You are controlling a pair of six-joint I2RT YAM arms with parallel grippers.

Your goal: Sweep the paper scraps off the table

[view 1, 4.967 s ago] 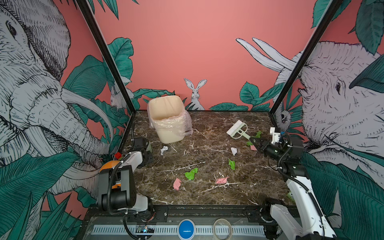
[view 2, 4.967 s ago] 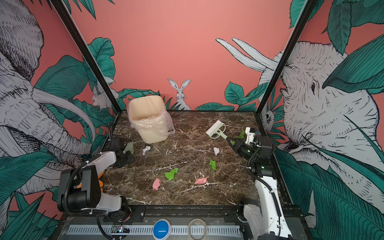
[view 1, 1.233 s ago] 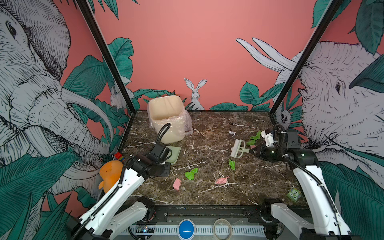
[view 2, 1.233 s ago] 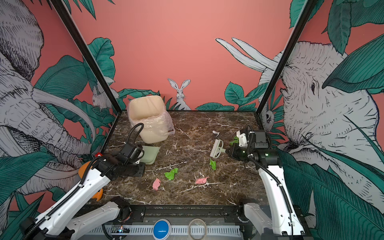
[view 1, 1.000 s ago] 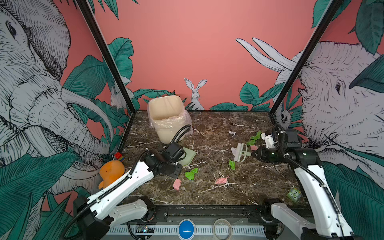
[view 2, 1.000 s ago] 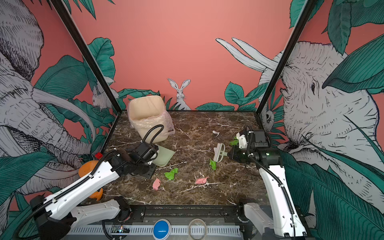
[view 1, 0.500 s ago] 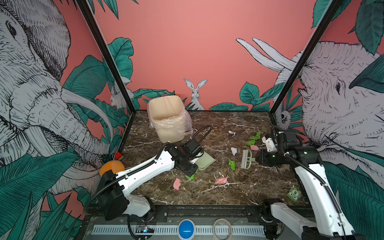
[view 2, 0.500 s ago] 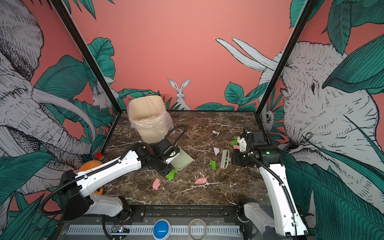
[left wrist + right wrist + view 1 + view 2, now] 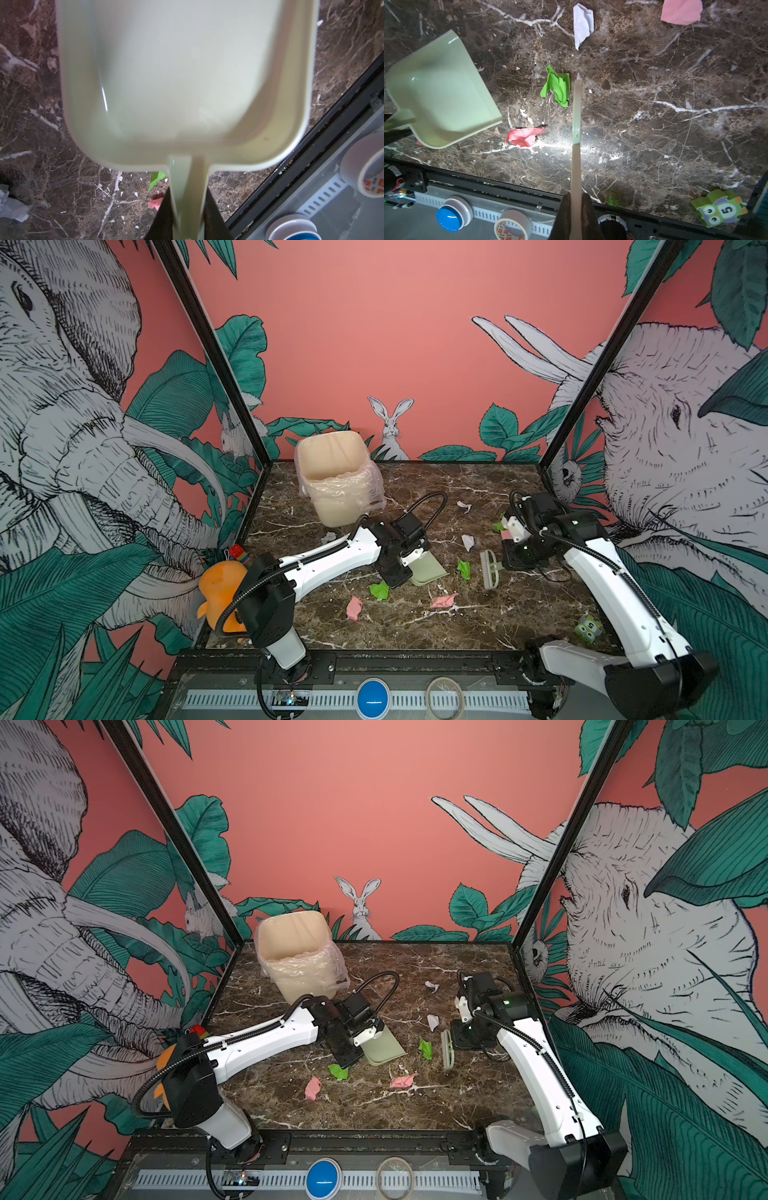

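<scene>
Two arms reached over the table [image 9: 511, 614]. The left gripper [image 9: 188, 214] was pinched on the handle of the one pale green dustpan [image 9: 428, 568], whose tray sat near the table's middle with its mouth facing the right arm. The right gripper [image 9: 576, 216] was clamped on the handle of the one brush [image 9: 489, 570], which stood just right of the dustpan.

The paper scraps [image 9: 556, 89] all lay on the marble. In a top view, two green ones showed in the open: one [image 9: 379, 590] just in front of the left gripper, the other [image 9: 464, 568] between dustpan and brush. Two pink ones [image 9: 354, 608] [image 9: 444, 600] lay nearer the front edge. There were three white ones: one [image 9: 464, 506] toward the back, one [image 9: 468, 541] behind the brush, and one [image 9: 328, 537] beside the bin [image 9: 336, 485]. Behind the right wrist, some green [image 9: 498, 526] and pink [image 9: 505, 536] peeked out, perhaps one scrap of each, though the arm hid most of them.

The single cream bin, lined with clear plastic, stood at the back left. One owl toy [image 9: 588, 626] sat at the front right corner, and one orange plush [image 9: 220, 585] at the left edge.
</scene>
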